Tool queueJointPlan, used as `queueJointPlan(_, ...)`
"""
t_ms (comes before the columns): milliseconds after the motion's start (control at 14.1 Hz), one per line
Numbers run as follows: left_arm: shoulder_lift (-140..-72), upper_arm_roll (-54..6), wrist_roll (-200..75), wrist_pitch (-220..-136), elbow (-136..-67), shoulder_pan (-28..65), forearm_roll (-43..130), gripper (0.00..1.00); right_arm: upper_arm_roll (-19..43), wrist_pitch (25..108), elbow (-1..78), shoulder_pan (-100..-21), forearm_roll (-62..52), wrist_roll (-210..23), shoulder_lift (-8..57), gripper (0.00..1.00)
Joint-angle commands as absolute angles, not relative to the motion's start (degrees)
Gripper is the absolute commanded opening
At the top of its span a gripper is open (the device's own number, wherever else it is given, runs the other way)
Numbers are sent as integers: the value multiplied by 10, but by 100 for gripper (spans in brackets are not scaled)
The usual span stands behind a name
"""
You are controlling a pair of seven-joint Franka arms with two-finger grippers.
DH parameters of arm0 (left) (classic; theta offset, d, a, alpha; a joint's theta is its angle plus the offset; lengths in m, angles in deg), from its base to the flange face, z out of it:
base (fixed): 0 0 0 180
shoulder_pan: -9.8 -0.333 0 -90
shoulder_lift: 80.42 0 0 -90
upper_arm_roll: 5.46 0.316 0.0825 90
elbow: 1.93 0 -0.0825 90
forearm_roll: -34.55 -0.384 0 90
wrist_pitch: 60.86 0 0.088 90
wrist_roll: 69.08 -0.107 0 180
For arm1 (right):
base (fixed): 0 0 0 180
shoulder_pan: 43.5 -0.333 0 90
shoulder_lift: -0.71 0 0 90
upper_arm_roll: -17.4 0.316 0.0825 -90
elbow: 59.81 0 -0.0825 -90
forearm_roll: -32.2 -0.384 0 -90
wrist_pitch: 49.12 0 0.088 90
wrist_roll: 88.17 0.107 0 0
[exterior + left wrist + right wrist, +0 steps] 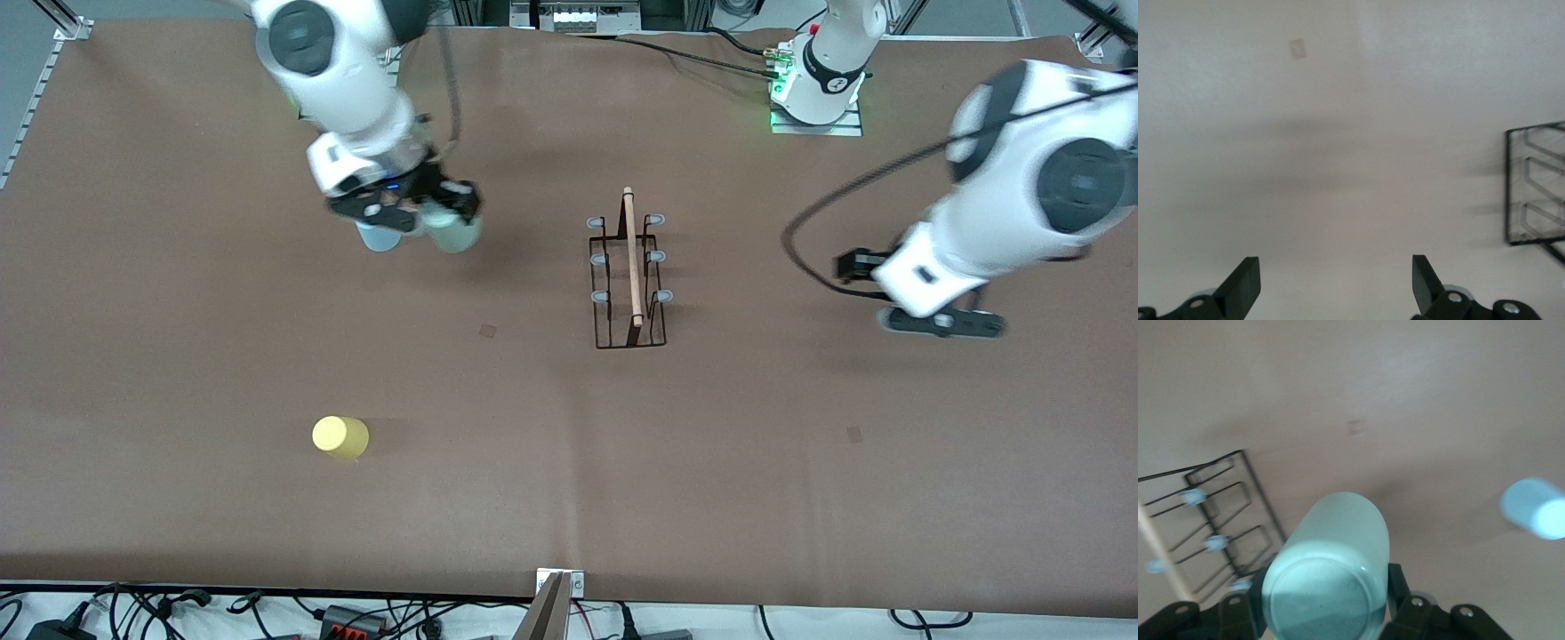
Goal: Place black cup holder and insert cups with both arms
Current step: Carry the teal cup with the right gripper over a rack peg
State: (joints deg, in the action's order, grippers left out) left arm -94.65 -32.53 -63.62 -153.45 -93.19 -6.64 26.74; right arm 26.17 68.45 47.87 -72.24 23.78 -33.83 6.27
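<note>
On the brown tabletop (569, 498), the black cup holder (629, 271) already stands upright at the middle, its wooden rod (632, 258) running along the top and its pale-tipped pegs (655, 256) all bare, so placing the rack looks done while no cup is yet on a peg. The right tool (418, 213) hangs over the tabletop toward the right arm's end, clenched on the mint green cup (455, 233); the right wrist view shows that cup (1328, 570) gripped between the fingers, bottom end facing the camera, with the rack in view alongside it. The light blue cup (380, 236) stands on the tabletop partly hidden under that same tool. The yellow cup (340, 436) sits apart, nearer to the front camera than the other two. The left tool (942, 322) hovers over bare tabletop toward the left arm's end, its fingers (1245, 283) spread wide and gripping nothing; that arm is drawing away from the rack. By my judgement, one cup is in hand and all three insertions remain.
</note>
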Motion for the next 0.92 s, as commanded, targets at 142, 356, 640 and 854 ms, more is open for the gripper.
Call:
queueJointPlan(142, -930, -335, -762, -1517, -912, -146, 260, 100, 258, 706, 354, -809, 300, -182, 198, 10)
queueJointPlan(356, -933, -331, -823, -1460, -874, -165, 265, 100, 258, 730, 325, -840, 329, -143, 246, 10)
queueJointPlan(640, -941, -329, -824, -1460, -822, -166, 260, 100, 258, 757, 319, -861, 359, -114, 276, 10)
queueJointPlan(854, -908, -214, -822, -1462, -856, -61, 276, 100, 258, 756, 304, -863, 355, -112, 283, 10)
